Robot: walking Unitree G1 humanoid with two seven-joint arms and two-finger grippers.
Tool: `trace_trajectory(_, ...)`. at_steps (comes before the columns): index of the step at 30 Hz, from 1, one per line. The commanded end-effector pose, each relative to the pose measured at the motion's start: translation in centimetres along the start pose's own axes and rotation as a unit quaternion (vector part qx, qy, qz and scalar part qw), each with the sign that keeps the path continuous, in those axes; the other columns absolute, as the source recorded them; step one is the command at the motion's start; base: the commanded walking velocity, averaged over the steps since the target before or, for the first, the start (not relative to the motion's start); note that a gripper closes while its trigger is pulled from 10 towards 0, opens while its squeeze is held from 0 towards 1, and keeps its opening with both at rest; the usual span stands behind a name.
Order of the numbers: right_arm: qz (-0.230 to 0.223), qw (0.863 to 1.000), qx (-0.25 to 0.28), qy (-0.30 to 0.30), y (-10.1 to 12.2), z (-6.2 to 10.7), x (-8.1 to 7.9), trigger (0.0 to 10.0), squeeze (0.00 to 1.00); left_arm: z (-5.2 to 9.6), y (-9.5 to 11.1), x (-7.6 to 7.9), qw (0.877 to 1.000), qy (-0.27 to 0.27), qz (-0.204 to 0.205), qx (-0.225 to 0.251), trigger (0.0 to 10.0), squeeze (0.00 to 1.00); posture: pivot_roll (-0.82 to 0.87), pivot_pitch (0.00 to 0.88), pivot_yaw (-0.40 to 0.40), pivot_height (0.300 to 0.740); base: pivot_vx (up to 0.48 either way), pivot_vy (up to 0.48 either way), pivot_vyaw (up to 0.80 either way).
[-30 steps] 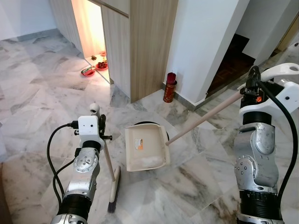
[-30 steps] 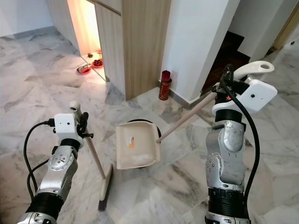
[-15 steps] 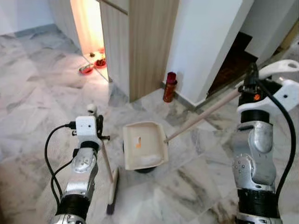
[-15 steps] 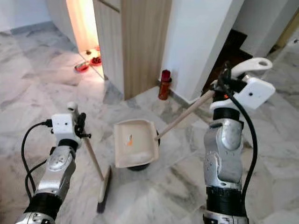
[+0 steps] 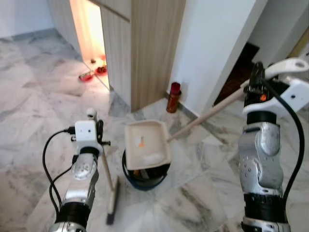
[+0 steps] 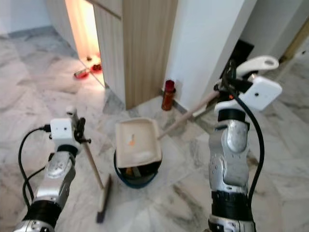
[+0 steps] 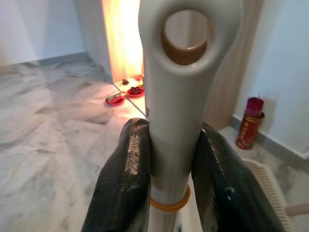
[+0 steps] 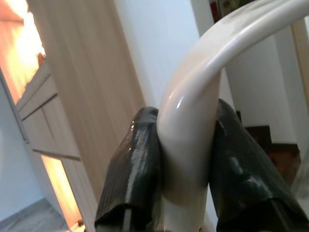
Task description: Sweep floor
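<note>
The left gripper [image 7: 170,183] was clamped on the top of the broom handle [image 5: 104,162], both black fingers [image 7: 124,179] pressed against its cream end just below the hanging hole. The broom head [image 5: 112,200] rested on the marble floor [image 5: 38,121] at about 7 o'clock from the dark blue bin [image 5: 145,178], just beside it.

The right gripper [image 8: 186,159] was closed around the curved white grip of the dustpan handle [image 5: 205,116]. The long handle ran from there toward 8 o'clock down to the cream dustpan [image 5: 146,144], which was held tilted over the bin, covering most of its opening. An orange mark showed on the pan's inner face.

At 12 o'clock from the bin stood a wooden cabinet [image 5: 154,48], with a red canister [image 5: 173,97] on the floor at its base beside the white wall [image 5: 217,43]. Red dishes [image 5: 89,75] lay in the warmly lit opening at 11 o'clock. A dark doorway [image 5: 239,72] opened at 2 o'clock, behind the right arm.
</note>
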State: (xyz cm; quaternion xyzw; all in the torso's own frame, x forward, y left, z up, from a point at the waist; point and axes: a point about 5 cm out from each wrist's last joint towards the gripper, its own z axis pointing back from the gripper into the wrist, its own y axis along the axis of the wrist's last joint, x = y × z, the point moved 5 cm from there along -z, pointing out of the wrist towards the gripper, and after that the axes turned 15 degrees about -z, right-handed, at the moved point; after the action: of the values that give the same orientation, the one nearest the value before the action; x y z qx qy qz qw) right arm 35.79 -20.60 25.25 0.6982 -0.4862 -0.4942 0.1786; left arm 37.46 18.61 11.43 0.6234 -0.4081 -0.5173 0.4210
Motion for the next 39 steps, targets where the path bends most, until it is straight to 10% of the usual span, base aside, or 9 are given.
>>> trace_trajectory(1, 0.005, 0.999, 0.04, 0.008, 2.0, -0.4, -0.3, 10.0, 0.0, -0.3, 1.5, 0.7, 1.0, -0.006, 0.006, 0.027, 10.0, 0.0, 0.22, 0.015, -0.075, 0.74, 0.285, 0.0, 0.0)
trace_trajectory(15, 0.005, 0.999, 0.04, 0.009, 2.0, -0.5, -0.4, 10.0, 0.0, -0.3, 1.5, 0.7, 1.0, -0.006, 0.006, 0.027, 10.0, 0.0, 0.22, 0.015, -0.075, 0.74, 0.285, 0.0, 0.0)
trace_trajectory(39, 0.032, 0.982, 0.045, 0.182, 0.9, 2.4, -8.9, 10.0, 0.0, 0.1, 1.3, 1.0, 1.0, -0.005, 0.013, 0.028, 10.0, 0.0, 0.21, 0.033, -0.09, 0.74, 0.059, 0.0, 0.0)
